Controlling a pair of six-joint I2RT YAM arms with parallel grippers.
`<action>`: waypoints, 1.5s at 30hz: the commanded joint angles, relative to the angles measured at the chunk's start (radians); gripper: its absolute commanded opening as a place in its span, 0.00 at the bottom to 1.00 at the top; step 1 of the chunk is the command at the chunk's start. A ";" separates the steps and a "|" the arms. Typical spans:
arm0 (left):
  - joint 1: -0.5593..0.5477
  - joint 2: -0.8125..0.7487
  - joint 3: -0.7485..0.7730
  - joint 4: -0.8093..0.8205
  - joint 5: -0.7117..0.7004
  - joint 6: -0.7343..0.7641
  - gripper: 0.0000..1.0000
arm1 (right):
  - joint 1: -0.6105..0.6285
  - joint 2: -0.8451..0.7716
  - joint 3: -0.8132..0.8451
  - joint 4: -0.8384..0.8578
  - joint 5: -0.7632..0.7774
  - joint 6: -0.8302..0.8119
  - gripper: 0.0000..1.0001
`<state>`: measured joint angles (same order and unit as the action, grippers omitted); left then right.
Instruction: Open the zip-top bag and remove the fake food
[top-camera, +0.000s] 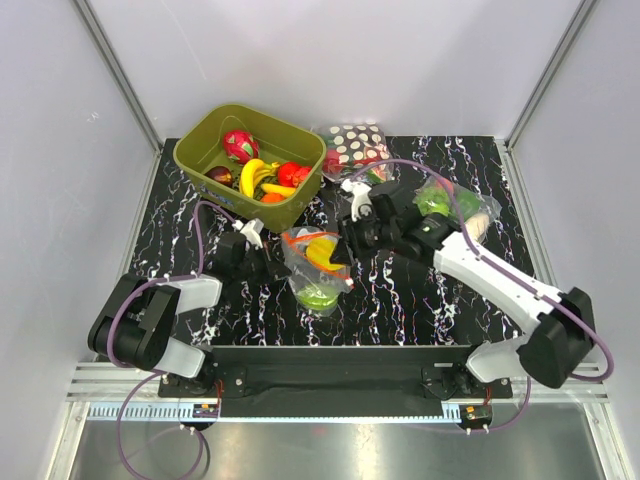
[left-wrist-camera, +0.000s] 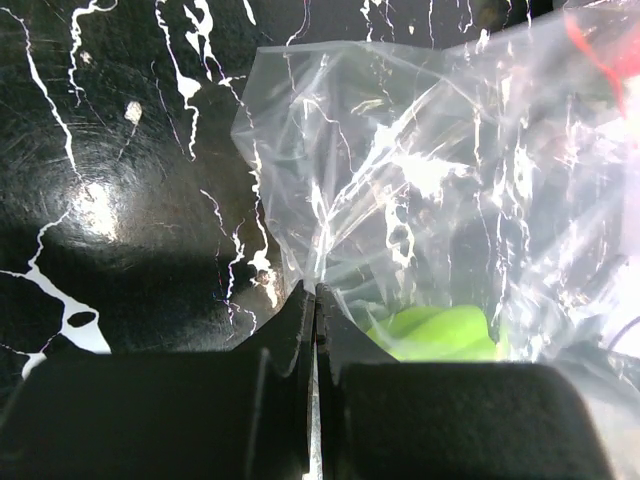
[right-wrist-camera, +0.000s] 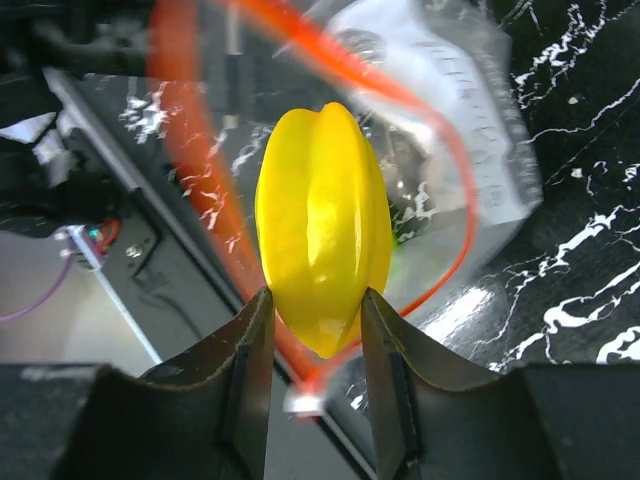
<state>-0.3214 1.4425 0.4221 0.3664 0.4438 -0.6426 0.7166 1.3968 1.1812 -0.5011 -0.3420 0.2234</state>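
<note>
With the zip-top bag (top-camera: 316, 262) lying between the arms, the left gripper (left-wrist-camera: 316, 300), pressed shut on its film edge, should anchor it firmly; the right gripper (right-wrist-camera: 318, 325), pinching the yellow starfruit-like toy (right-wrist-camera: 322, 200) at the mouth, should draw straight out, clear of the orange-red zip strip (right-wrist-camera: 185, 170).

On the table (top-camera: 400, 290), zip-top bag (top-camera: 315, 262) before the bin (top-camera: 205, 150) (fake food (top-camera: 268, 178) in both).

Black veined table (top-camera: 390, 300), olive bin (top-camera: 235, 192) far left. Polka-dot bag (top-camera: 355, 140) lies back centre, vegetable bag (top-camera: 440, 198) far right; zip-top bag (top-camera: 318, 290), centre.
</note>
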 joint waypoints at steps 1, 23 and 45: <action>0.004 -0.016 0.032 0.028 -0.010 0.026 0.00 | -0.031 -0.067 0.017 -0.056 -0.118 -0.002 0.25; 0.004 -0.047 0.040 -0.003 0.024 0.049 0.00 | -0.101 0.115 0.378 0.067 -0.077 -0.078 0.22; -0.030 -0.125 0.001 -0.007 -0.002 0.003 0.00 | -0.138 0.861 1.093 0.166 -0.029 -0.134 0.79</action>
<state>-0.3458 1.3411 0.4248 0.3279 0.4507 -0.6304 0.5858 2.3390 2.2593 -0.4133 -0.3843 0.1005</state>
